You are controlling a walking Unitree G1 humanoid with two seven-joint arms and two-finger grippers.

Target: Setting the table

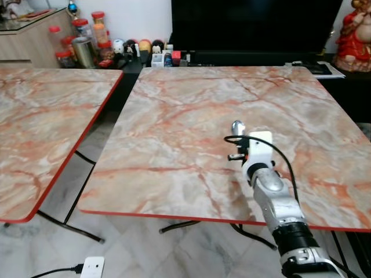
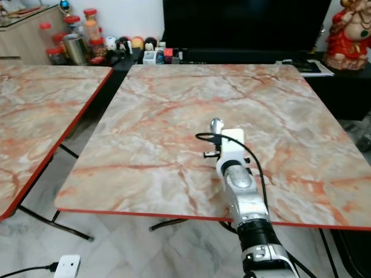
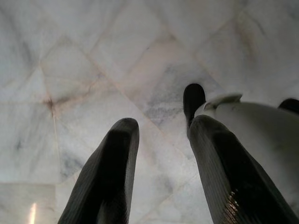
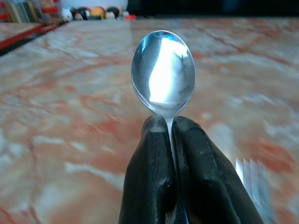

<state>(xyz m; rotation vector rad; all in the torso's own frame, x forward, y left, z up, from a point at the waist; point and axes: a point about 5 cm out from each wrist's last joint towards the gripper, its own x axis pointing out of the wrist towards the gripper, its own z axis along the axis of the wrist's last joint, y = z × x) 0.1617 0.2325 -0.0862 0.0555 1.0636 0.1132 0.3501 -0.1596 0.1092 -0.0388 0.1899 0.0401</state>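
Observation:
My right gripper [image 4: 171, 122] is shut on the thin handle of a shiny metal spoon [image 4: 163, 70], whose bowl points away from the fingers. In the head views the spoon [image 1: 237, 126] sits low over the middle of the marble table [image 1: 174, 116] with a red rim. A blurred fork [image 4: 252, 179] lies on the table just beside the gripper in the right wrist view. My left gripper [image 3: 161, 126] hangs open over the pale tiled floor with nothing between its fingers.
A second marble table [image 1: 40, 116] stands to the left, with a narrow gap between the two. Jars and bottles [image 1: 87, 40], a black screen [image 1: 249, 23] and a red figurine [image 1: 353, 29] line the far side. A white plug box [image 1: 93, 267] lies on the floor.

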